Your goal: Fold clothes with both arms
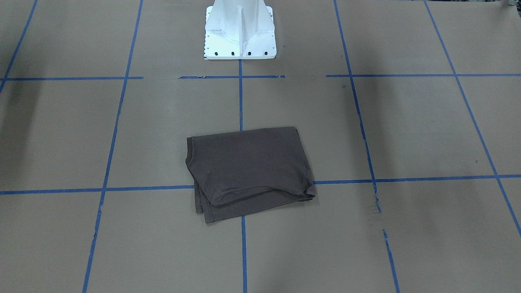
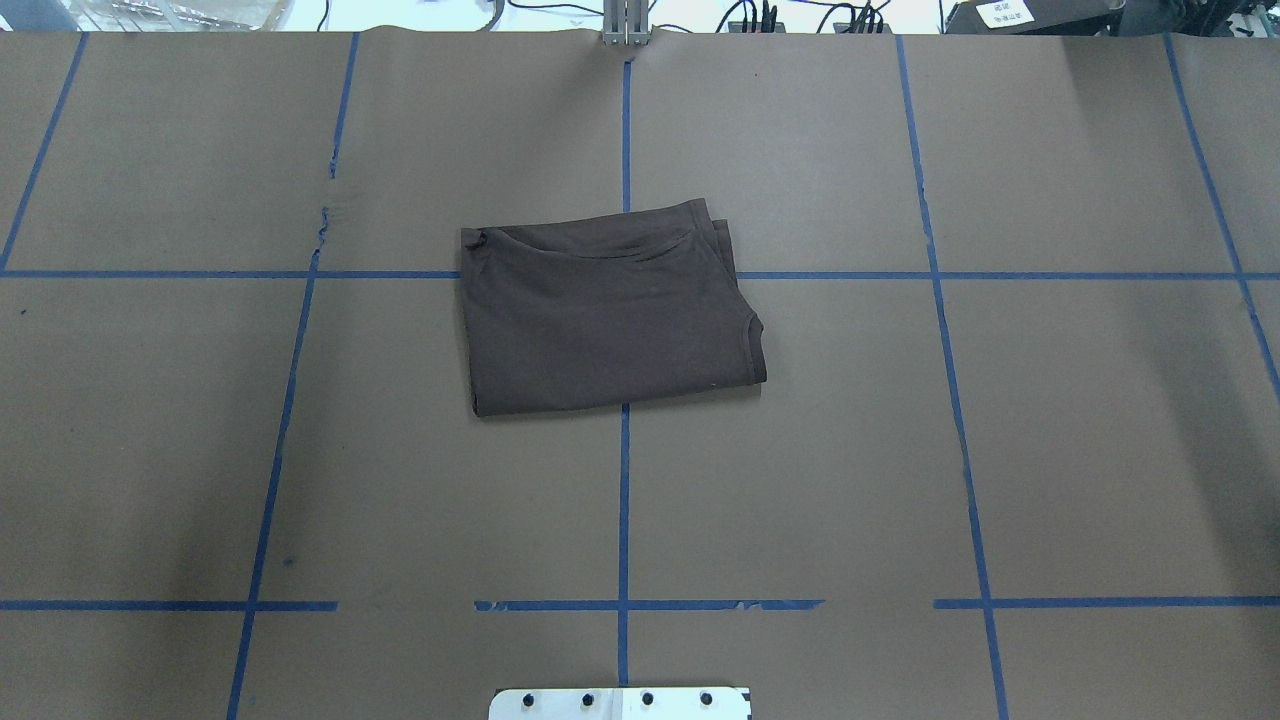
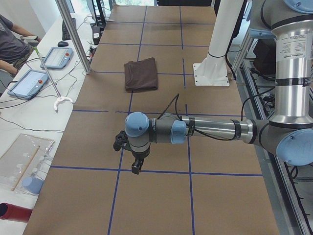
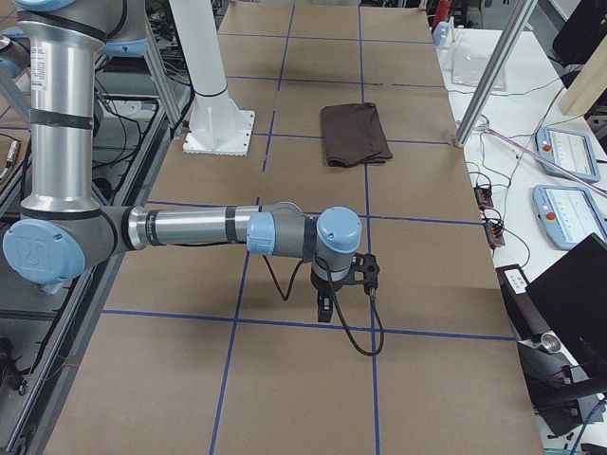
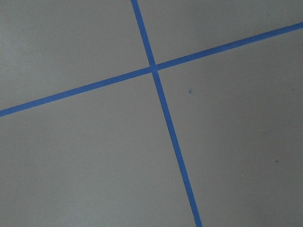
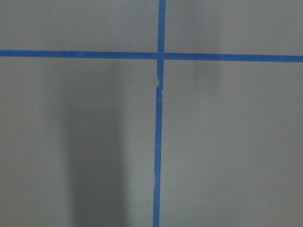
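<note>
The dark brown-grey T-shirt [image 2: 605, 310] lies folded into a compact rectangle at the table's middle, over the blue centre line; it also shows in the front view [image 1: 249, 171], the left side view [image 3: 141, 74] and the right side view [image 4: 353, 133]. My left gripper [image 3: 137, 166] hangs over the table's left end, far from the shirt; it shows only in that side view, and it is open. My right gripper [image 4: 325, 310] hangs over the right end, likewise shown only from the side. Both wrist views show only bare table.
The table is covered in brown paper with a blue tape grid [image 2: 625, 500]. The white pedestal base [image 1: 240, 30] stands at the robot's side. Side benches hold tablets [image 3: 27, 83] and cables; a person [image 3: 12, 41] sits beyond the table. A metal post [image 3: 73, 34] stands at the far edge.
</note>
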`<action>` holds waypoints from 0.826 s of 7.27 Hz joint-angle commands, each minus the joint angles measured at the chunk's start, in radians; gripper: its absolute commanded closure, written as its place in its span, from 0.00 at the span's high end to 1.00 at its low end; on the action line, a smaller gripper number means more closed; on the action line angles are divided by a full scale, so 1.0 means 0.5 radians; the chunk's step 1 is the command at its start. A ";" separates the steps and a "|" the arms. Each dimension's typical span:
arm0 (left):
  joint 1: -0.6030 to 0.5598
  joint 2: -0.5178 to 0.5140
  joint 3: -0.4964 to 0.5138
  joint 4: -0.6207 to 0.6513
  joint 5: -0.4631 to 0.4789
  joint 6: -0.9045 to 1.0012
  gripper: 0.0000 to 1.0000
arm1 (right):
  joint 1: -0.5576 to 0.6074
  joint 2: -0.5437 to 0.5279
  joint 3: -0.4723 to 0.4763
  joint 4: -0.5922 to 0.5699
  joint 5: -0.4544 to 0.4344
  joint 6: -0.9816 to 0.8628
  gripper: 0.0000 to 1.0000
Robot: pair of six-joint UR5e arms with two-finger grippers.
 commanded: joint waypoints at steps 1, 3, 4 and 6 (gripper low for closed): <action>0.000 -0.003 0.002 0.002 -0.014 -0.266 1.00 | 0.003 -0.003 -0.002 0.035 -0.004 0.002 1.00; 0.000 0.003 -0.001 -0.007 -0.014 -0.630 1.00 | 0.000 0.007 0.001 0.035 -0.001 0.005 1.00; 0.000 0.000 -0.001 -0.010 -0.014 -0.634 1.00 | 0.000 0.010 0.005 0.035 0.005 0.005 1.00; 0.003 -0.003 0.002 -0.010 -0.011 -0.637 1.00 | 0.003 0.010 0.011 0.035 0.009 0.008 1.00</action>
